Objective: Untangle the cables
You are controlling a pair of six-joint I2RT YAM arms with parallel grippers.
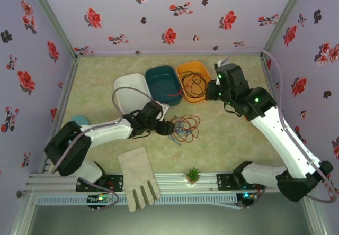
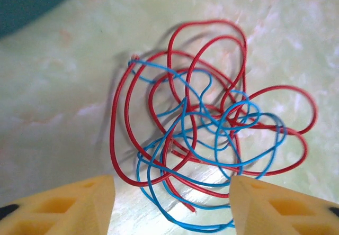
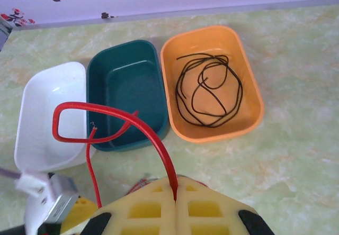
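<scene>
The right jaws are pinching the thin red cable (image 3: 160, 151). The left jaws are gaping wide over the curly blue cable (image 2: 183, 108) on the smooth marbled counter (image 2: 53, 113).

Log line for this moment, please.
left gripper open over red-blue tangle | right gripper shut on red cable | black cable in orange bin

Crowded back, open right.
A white plastic tub (image 1: 130, 89), a teal plastic tub (image 1: 163, 84) and an orange plastic tub (image 1: 193, 80) line the back. A red wire loop (image 3: 100, 108) arches from the right gripper (image 3: 175, 184) before them. A red-and-blue wire tangle (image 1: 185, 126) fills the centre, with bare marbled tabletop (image 1: 222, 139) right of it.
</scene>
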